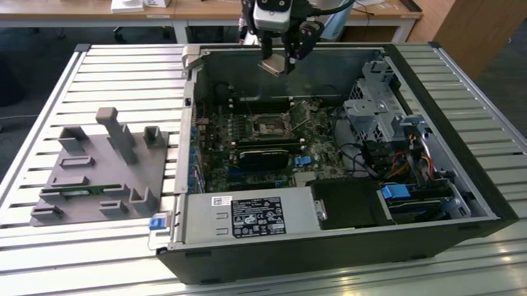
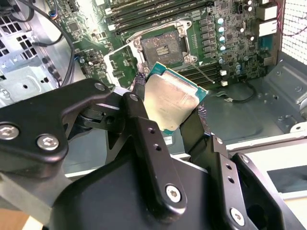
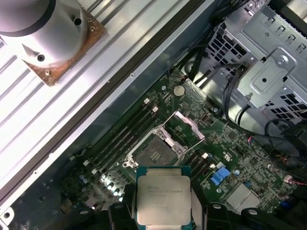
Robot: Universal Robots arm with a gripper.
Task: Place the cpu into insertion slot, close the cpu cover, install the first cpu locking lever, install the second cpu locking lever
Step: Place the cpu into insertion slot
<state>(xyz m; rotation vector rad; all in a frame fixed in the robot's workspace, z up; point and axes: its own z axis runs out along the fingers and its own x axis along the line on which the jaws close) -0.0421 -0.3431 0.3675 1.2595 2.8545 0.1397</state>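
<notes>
My gripper [image 1: 280, 60] hangs above the back of the open computer case [image 1: 461, 185], shut on the cpu [image 1: 278, 65]. In both wrist views the cpu [image 2: 170, 101] [image 3: 163, 197] is a square chip with a dull silver top and a green rim, clamped by two opposite edges between the black fingers [image 2: 140, 115]. The insertion slot [image 3: 154, 153] [image 2: 162, 45] [image 1: 270, 127] lies uncovered on the motherboard below the chip and apart from it. The cpu cover [image 3: 191, 123] stands flipped open beside the slot. Thin lever rods [image 2: 204, 73] lie next to the slot.
Long memory slots [image 3: 120, 139] run beside the socket. A black graphics card [image 1: 263, 157], a power supply [image 1: 247, 219] and a metal drive cage [image 1: 379, 117] with cables stand in the case. A grey fixture [image 1: 103, 166] sits on the slatted table [image 1: 123, 68].
</notes>
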